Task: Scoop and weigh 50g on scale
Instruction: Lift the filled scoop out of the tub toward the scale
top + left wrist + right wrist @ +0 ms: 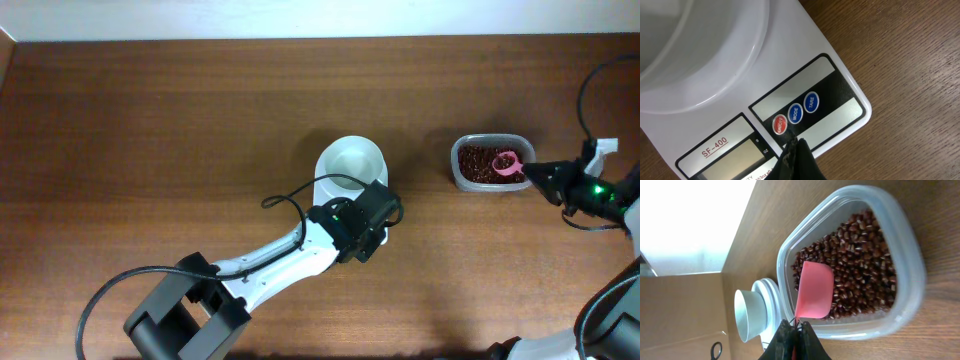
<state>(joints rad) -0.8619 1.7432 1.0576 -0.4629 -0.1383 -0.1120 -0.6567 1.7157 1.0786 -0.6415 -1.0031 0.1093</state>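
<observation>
The white scale (336, 188) stands mid-table with its round white bowl (351, 163) empty. My left gripper (374, 207) hangs over its button panel. In the left wrist view the shut fingertips (794, 142) sit just beside the red button (779, 125) on the scale (840, 107); I cannot tell whether they touch. To the right, dark red-brown beans (482, 163) fill a clear tub (462, 178). My right gripper (536, 172) is shut on the handle of a pink scoop (508, 163). The scoop (815, 290) lies over the beans (860, 260), held by the gripper (796, 326).
A black cable (285, 197) loops beside the left arm, just left of the scale. The table's far edge (300, 40) meets a pale wall. The tub's rim (912, 280) is low, and the scale's bowl (751, 315) shows beyond it.
</observation>
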